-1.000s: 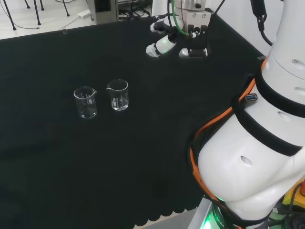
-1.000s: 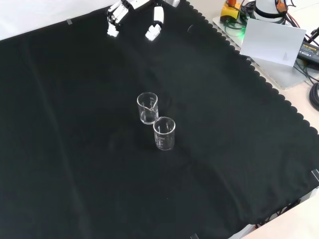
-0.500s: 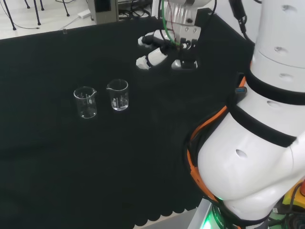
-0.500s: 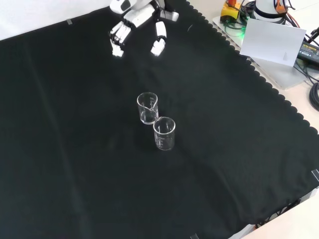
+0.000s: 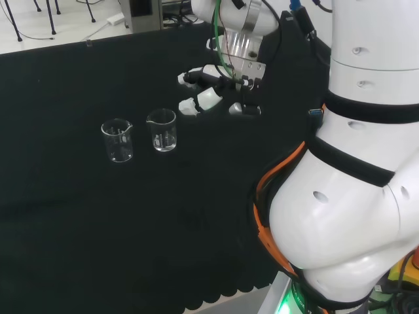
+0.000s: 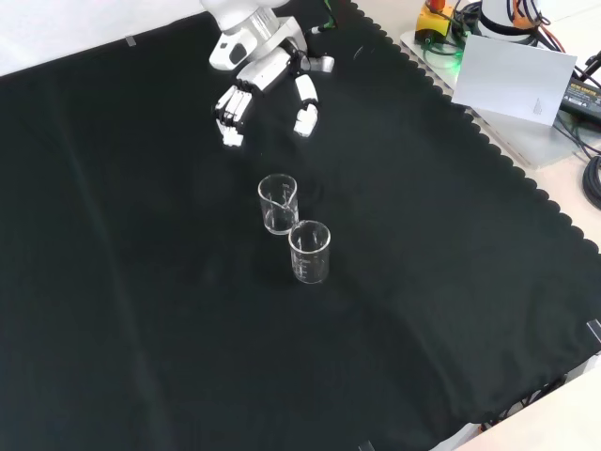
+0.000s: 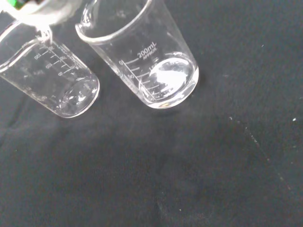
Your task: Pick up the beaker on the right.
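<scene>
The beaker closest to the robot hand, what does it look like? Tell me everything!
The beaker is small, clear and looks like glass, with a pouring spout on its rim and white measuring marks up its side. It stands upright on the black cloth and looks empty. A second beaker stands right beside it; whether they touch is hard to tell. The hand hovers nearby with fingers relaxed, not touching it.

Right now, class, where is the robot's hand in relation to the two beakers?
In the head view the hand is up and right of the right beaker; the left beaker stands beyond.
</scene>
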